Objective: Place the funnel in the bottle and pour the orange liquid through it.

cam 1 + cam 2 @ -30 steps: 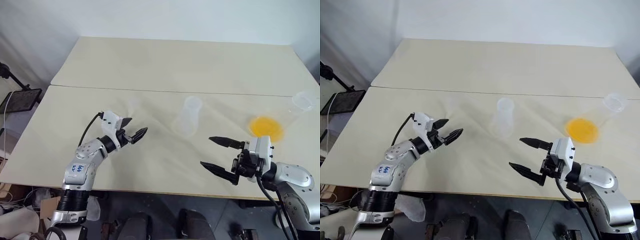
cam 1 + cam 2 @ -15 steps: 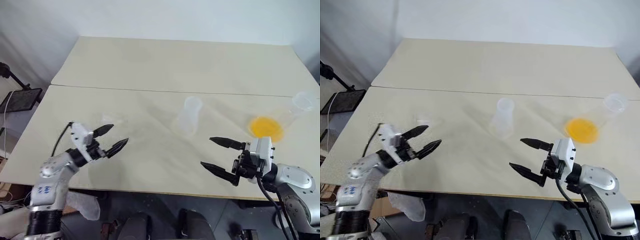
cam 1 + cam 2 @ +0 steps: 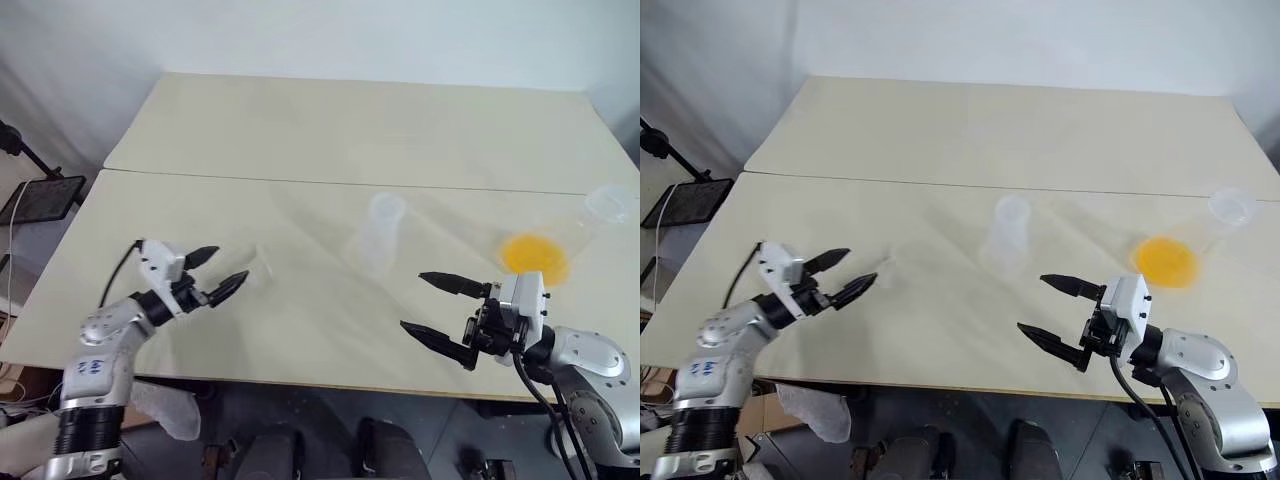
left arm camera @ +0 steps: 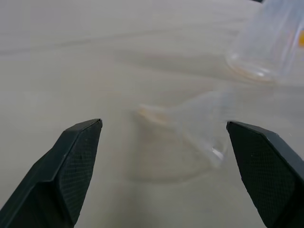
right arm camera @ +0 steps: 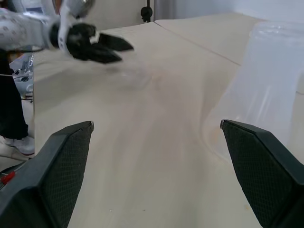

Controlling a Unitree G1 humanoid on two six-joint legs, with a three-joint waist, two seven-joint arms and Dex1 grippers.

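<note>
The clear funnel (image 4: pixel 190 126) lies on its side on the table, faint against it, just ahead of my left gripper (image 3: pixel 232 263). That gripper is open, with nothing between its fingers. The clear bottle (image 3: pixel 380 235) stands upright near the table's middle, right of the funnel. The orange liquid (image 3: pixel 533 255) pools in the base of a clear flask with a lipped mouth (image 3: pixel 607 203), at the right side. My right gripper (image 3: pixel 411 300) hovers open and empty near the front edge, between bottle and flask and nearer than both.
Two pale tables (image 3: pixel 300 120) meet along a seam behind the bottle. A black stand (image 3: pixel 35 195) sits off the left edge. The left gripper (image 5: pixel 95 45) also shows far across the table in the right wrist view.
My left gripper has drawn back to the left, away from the table's middle, staying open. The right gripper has kept still.
</note>
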